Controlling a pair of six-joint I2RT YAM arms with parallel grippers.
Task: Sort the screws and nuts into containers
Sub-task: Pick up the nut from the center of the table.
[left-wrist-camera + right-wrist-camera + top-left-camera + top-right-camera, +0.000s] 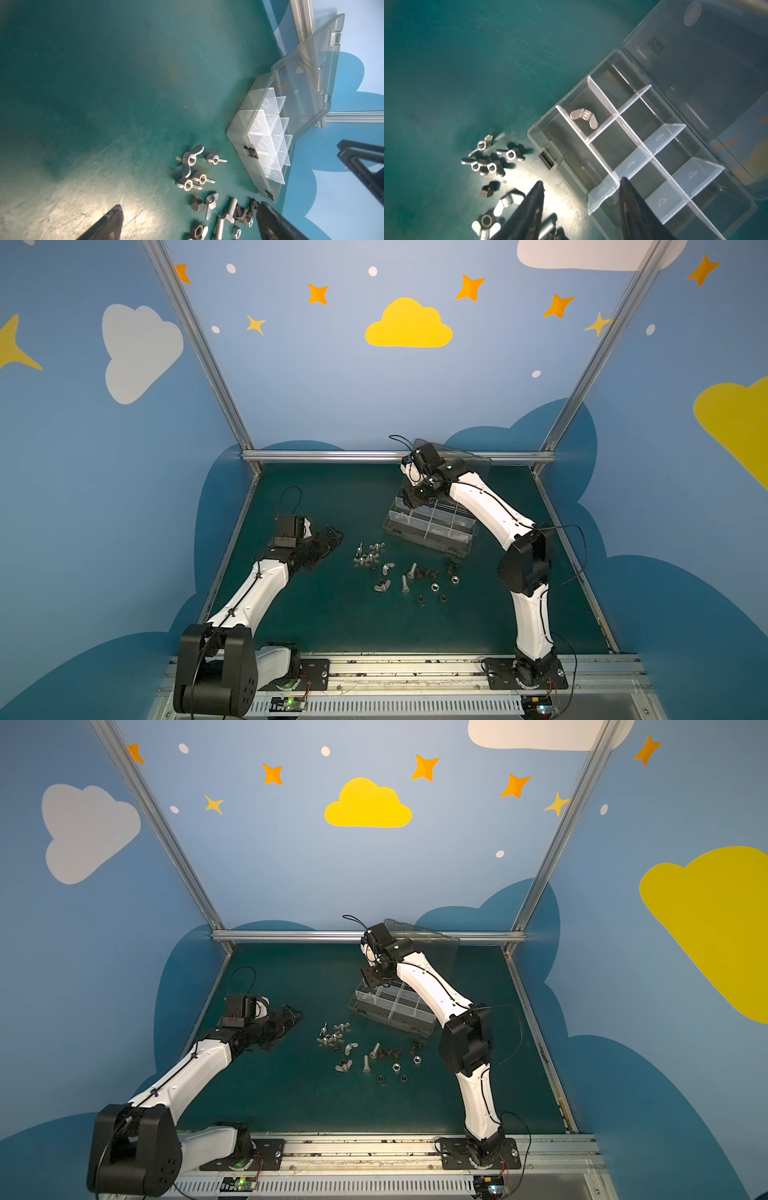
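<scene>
Fasteners lie loose on the dark green mat [332, 626] in both top views, between the two pincers. Shiny silver winged pieces [368, 558] sit nearest the left pincer [328, 543], then two silver hex-head bolts [411, 570] and two silver hex nuts [435, 585]. The black bits are too small to count. The right pincer [411, 501] hangs over one end of the clear greyish plastic organizer box [432, 533], whose transparent lid [465, 460] stands raised behind it.

From the left wrist, that pincer's black fingers [112, 220] spread wide and grip nothing. Ahead of them lie five winged pieces and one dark hex nut [196, 204]; bolts and short black screws [252, 204] crowd beside one finger. Two black latches [251, 153] show on the box's front wall.

From the right wrist, the jaws stand apart and empty, one tip over the mat, the other over a clear divider [633, 162]. One winged piece [583, 116] lies alone in a compartment ahead of the tips. Six more lie on the mat beside the outer finger. Five small raised triangles [659, 137] mark the divider tabs. Embossed lettering [654, 44] on the lid is too blurred to read.
</scene>
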